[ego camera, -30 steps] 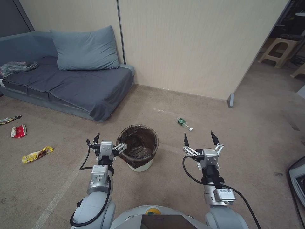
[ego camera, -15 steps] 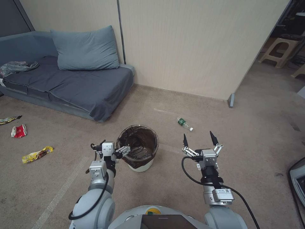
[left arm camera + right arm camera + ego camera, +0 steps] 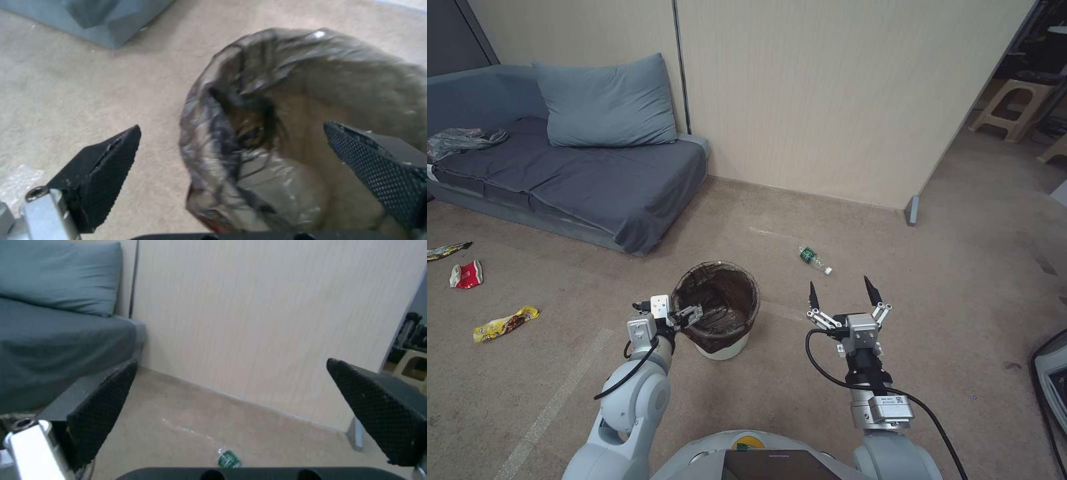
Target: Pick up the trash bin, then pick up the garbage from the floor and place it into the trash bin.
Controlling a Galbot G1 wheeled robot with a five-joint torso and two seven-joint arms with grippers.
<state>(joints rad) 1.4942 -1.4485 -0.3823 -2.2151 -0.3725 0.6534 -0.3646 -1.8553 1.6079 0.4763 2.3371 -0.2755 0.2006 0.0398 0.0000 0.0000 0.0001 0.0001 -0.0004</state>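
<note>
The trash bin point(image 3: 716, 310), a white bucket lined with a dark bag, stands on the carpet just ahead of me. My left gripper point(image 3: 675, 312) is open at its left rim. In the left wrist view the gripper point(image 3: 232, 126) straddles the bagged rim point(image 3: 213, 140), one finger outside and one over the inside. To the right of the bin my right gripper point(image 3: 839, 285) hangs open and holds nothing. Garbage lies around: a green-labelled bottle point(image 3: 814, 259) point(image 3: 229, 459) beyond the right gripper, and a yellow wrapper point(image 3: 506, 323), a red wrapper point(image 3: 467, 274) and a multicoloured wrapper point(image 3: 447, 251) at the far left.
A grey sofa point(image 3: 580, 173) with a pillow fills the back left. A beige wall panel point(image 3: 827, 100) ends in a metal foot point(image 3: 912, 211). Plastic stools point(image 3: 1014, 107) stand at the back right, and a dark object point(image 3: 1050, 380) sits at the right edge.
My left gripper has shifted right and turned, closing in on the bin's left rim, with the elbow swinging outward. The right gripper has drifted slightly left. The bin has not moved.
</note>
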